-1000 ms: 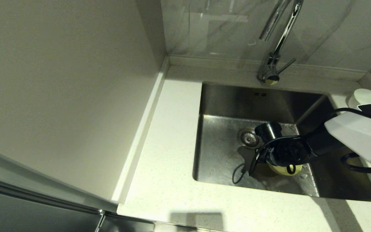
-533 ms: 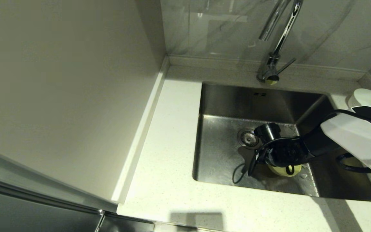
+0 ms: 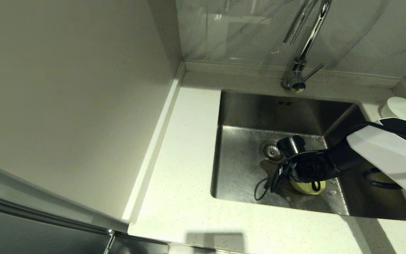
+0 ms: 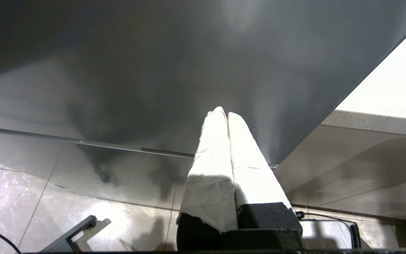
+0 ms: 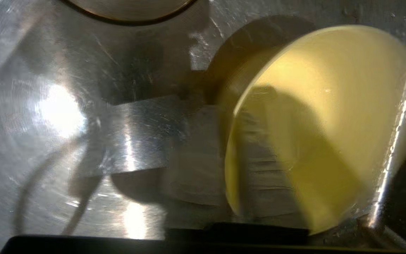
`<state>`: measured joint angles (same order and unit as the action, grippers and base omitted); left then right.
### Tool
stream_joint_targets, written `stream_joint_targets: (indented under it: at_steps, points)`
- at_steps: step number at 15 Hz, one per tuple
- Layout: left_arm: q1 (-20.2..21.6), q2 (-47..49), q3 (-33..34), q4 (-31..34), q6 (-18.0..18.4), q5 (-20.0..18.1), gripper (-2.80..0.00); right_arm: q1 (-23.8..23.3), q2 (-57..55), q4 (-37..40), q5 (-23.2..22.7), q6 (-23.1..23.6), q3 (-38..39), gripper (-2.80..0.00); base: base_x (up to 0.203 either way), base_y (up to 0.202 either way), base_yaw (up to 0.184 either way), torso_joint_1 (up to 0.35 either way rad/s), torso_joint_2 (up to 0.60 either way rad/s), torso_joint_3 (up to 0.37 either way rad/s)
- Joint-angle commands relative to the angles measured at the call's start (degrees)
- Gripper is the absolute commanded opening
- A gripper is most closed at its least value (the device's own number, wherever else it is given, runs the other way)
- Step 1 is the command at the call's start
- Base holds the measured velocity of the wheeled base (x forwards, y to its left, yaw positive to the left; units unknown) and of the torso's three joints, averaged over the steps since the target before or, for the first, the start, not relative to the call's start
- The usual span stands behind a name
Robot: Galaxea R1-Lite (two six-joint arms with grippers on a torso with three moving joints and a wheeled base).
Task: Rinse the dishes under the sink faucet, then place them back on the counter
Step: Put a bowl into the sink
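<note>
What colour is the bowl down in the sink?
Yellow-green, plain with no pattern; the bowl shows best in the right wrist view.

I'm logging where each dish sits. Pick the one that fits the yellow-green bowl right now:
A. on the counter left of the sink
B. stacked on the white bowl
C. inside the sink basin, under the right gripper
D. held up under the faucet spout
C: the yellow-green bowl lies on the sink floor beside the drain, with the right gripper directly over it; the white bowl sits apart on the counter.
</note>
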<state>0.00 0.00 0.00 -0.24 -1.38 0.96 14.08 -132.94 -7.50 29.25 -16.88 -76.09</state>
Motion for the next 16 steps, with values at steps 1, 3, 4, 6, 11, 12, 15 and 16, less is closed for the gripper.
stream_joint_targets:
  at_steps: [1,3,4,6,11,12,15,16]
  points:
    - [0.0,-0.09,0.0,-0.03,-0.03,0.0,-2.8,0.07,0.27,-0.15,0.29,-0.24,0.07,0.0,0.0,0.0,0.0,0.0,0.0,0.0]
    - [0.0,-0.09,0.0,-0.03,-0.03,0.0,-2.8,-0.12,1.37,-0.15,0.23,-0.34,0.6,0.0,0.0,0.0,0.0,0.0,0.0,0.0]
    - [0.0,-0.09,0.0,-0.03,-0.03,0.0,-2.8,-0.28,2.1,-0.15,0.2,-0.39,1.01,0.0,0.0,0.0,0.0,0.0,0.0,0.0]
    - [0.0,-0.09,0.0,-0.03,-0.03,0.0,-2.8,-0.21,5.13,-0.15,0.08,-0.44,2.99,0.0,0.0,0.0,0.0,0.0,0.0,0.0]
    - [0.0,-0.09,0.0,-0.03,-0.03,0.0,-2.8,0.01,18.42,-0.18,-0.01,-1.36,12.35,0.0,0.0,0.0,0.0,0.0,0.0,0.0]
    - [0.0,-0.09,0.0,-0.03,-0.03,0.0,-2.8,0.03,22.94,-0.16,-0.06,-1.24,15.04,0.0,0.0,0.0,0.0,0.0,0.0,0.0]
    - [0.0,-0.09,0.0,-0.03,-0.03,0.0,-2.8,0.5,36.4,0.66,-0.19,-0.6,22.99,0.0,0.0,0.0,0.0,0.0,0.0,0.0]
    - [0.0,-0.09,0.0,-0.03,-0.03,0.0,-2.8,0.65,41.3,1.93,-0.17,-0.46,25.86,0.0,0.0,0.0,0.0,0.0,0.0,0.0]
